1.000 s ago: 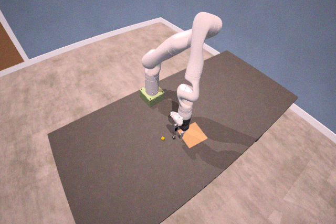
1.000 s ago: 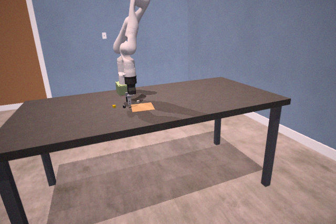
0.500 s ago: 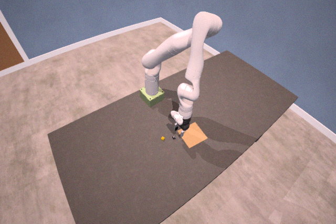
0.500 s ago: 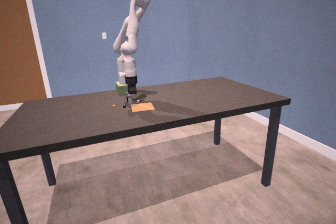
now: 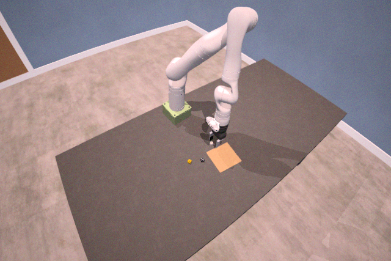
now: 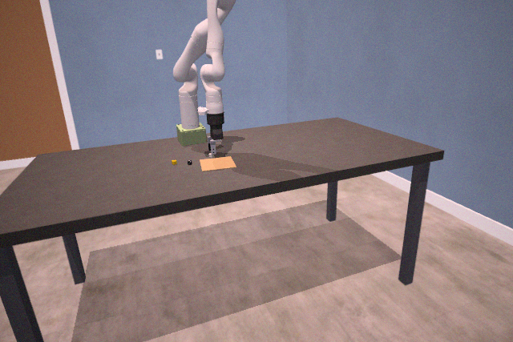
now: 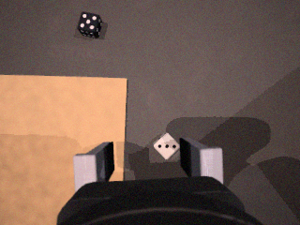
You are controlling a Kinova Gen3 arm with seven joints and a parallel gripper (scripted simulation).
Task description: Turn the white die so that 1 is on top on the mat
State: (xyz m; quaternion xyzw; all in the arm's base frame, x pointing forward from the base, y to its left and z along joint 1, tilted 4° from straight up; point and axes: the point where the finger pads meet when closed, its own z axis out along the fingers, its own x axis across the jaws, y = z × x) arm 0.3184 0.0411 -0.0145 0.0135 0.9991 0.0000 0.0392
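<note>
In the wrist view the white die (image 7: 166,146) lies on the dark table top with 3 up, just right of the orange mat (image 7: 56,141) and off it. My gripper (image 7: 146,154) is open and empty, fingers pointing down on either side of the die, which sits nearer the right finger. The black die (image 7: 89,24) lies on the table beyond the mat's far edge, showing 5. In the top view the gripper (image 5: 215,140) hangs low at the mat's (image 5: 223,157) far corner; the white die is hidden there. The black die (image 5: 201,159) and the yellow die (image 5: 189,161) lie left of the mat.
The arm's green base (image 5: 176,112) stands behind the gripper. In the exterior view the mat (image 6: 217,162), black die (image 6: 189,162) and yellow die (image 6: 174,161) lie in a row near the table's back left, in front of the base (image 6: 191,134).
</note>
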